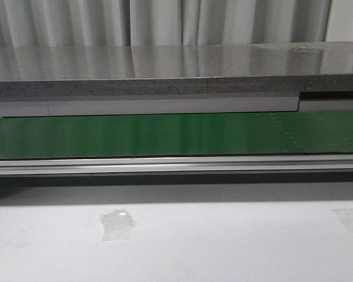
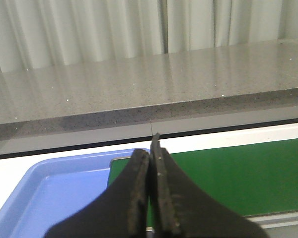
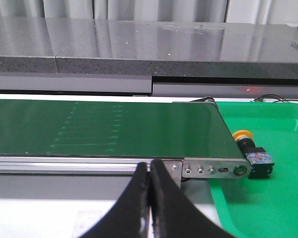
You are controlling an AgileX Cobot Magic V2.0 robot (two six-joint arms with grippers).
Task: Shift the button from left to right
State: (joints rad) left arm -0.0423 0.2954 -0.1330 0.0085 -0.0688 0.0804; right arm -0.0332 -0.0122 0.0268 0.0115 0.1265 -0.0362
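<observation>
The button (image 3: 242, 134) shows only in the right wrist view: a small round orange-yellow cap on a black body with a blue and silvery end. It lies on its side in the green tray (image 3: 278, 198), against the end of the green conveyor belt (image 3: 114, 129). My right gripper (image 3: 150, 168) is shut and empty, in front of the belt's rail, well short of the button. My left gripper (image 2: 151, 148) is shut and empty, over the join of a blue tray (image 2: 49, 188) and the belt's other end (image 2: 238, 173). Neither gripper shows in the front view.
The belt (image 1: 176, 135) runs across the front view behind an aluminium rail (image 1: 176, 164). A grey stone counter (image 1: 165, 70) and curtains lie beyond. A piece of clear tape (image 1: 117, 224) is stuck on the white table in front.
</observation>
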